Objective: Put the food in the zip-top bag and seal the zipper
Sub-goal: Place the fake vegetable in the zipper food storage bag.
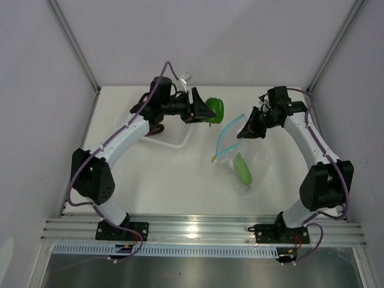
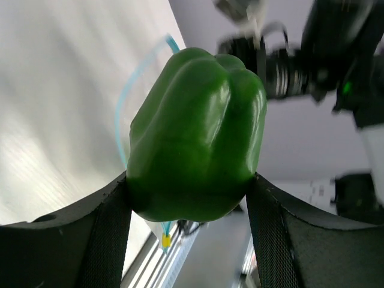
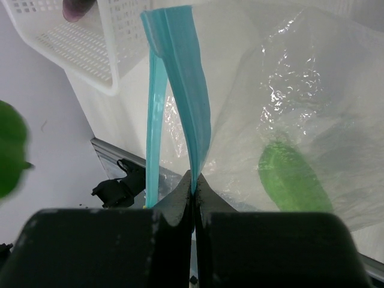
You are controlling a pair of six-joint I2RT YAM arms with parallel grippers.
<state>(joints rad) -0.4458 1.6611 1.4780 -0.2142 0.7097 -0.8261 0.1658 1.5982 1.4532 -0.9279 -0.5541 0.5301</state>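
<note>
My left gripper (image 1: pixel 207 113) is shut on a green bell pepper (image 1: pixel 214 110) (image 2: pixel 198 135), held in the air left of the bag's mouth. The clear zip-top bag (image 1: pixel 249 165) (image 3: pixel 306 90) hangs down to the table at centre right with a light green cucumber (image 1: pixel 242 170) (image 3: pixel 294 179) inside. My right gripper (image 1: pixel 243 132) (image 3: pixel 193 180) is shut on one side of the light-blue zipper (image 1: pixel 227 133) (image 3: pixel 183 90), lifting it, so the mouth gapes; the other strip (image 3: pixel 153 114) hangs apart to the left.
A white perforated basket (image 3: pixel 84 54) stands behind the left arm, with a purple piece (image 3: pixel 77 8) at its near edge. The basket's rim (image 1: pixel 177 143) lies under the left forearm. The metal rail (image 1: pixel 204 231) runs along the near edge.
</note>
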